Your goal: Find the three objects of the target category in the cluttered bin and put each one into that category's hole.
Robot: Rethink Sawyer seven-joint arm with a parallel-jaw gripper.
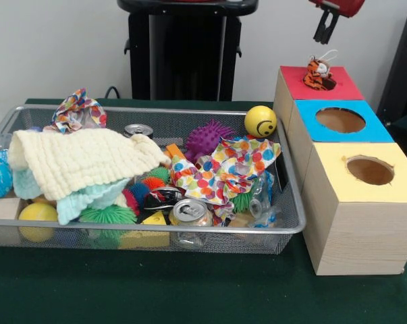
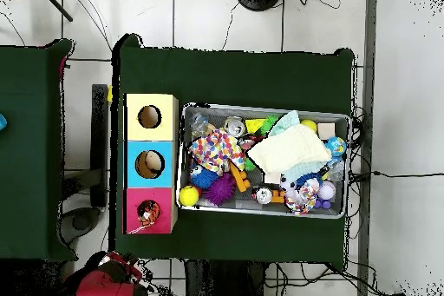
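Tiger toy (image 1: 318, 74) sits on red box (image 1: 341, 90) under empty, parted pincer (image 1: 324, 32), cluttered bin (image 1: 292, 226) alongside

I see only the gripper (image 1: 324, 30) tips below the top edge; the cream cloth (image 1: 82, 162) hides toys beneath.

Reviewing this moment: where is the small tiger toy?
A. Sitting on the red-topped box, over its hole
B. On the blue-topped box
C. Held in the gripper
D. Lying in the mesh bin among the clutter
A. The tiger toy sits on top of the red-topped box, at its hole; the gripper hangs above it, apart from it, and the blue-topped box shows only its open hole.
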